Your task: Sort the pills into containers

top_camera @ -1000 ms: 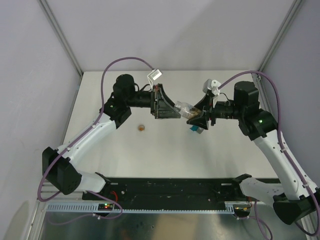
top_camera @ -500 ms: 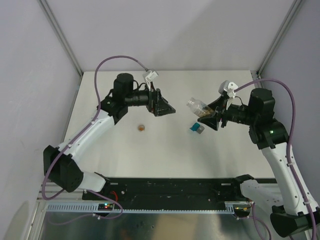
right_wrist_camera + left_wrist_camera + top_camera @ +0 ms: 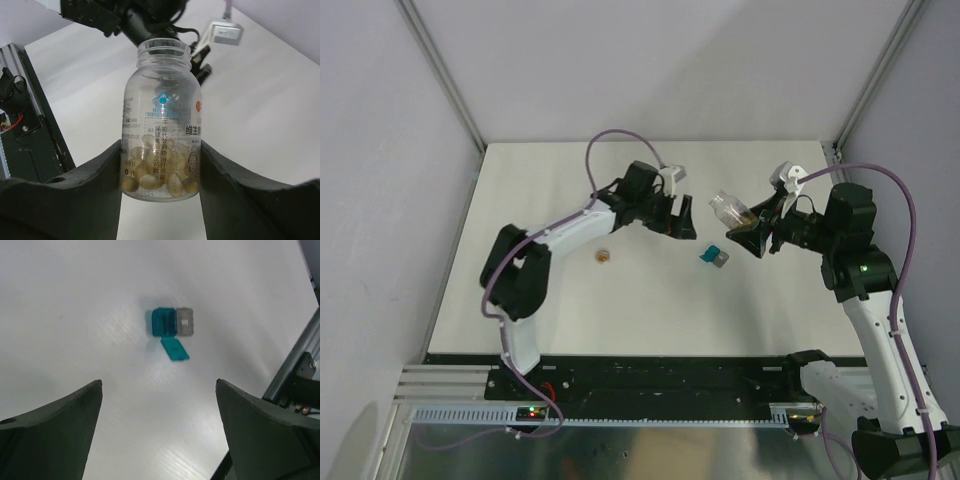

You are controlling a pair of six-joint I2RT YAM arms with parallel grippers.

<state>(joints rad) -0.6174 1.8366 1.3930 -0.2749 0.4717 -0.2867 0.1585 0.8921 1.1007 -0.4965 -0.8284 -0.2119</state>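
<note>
Top external view: right end effector is up off the desk w/ a clear pill bottle pinched between its fingers. Bottle is tilted, open mouth pointing up-left, toward the left end effector. Teal box sits on the desk a bit nearer the arm bases than both end effectors, roughly between them, touching neither. Small amber-orange vial lies on the desk well left of the box, on the near side of the left arm.

Left wrist view: fingers spread wide. Box lies ahead of them, approx centred in the gap and apart from both tips. Its grey compartment to one side is shut and a teal flap hangs open on the near side. Can't tell if anything's inside.

Right wrist view: both fingers press on the bottle's lower half, one per side. Yellowish pills are heaped at the bottom; the rest of the bottle is see-through w/ a printed label.
</note>
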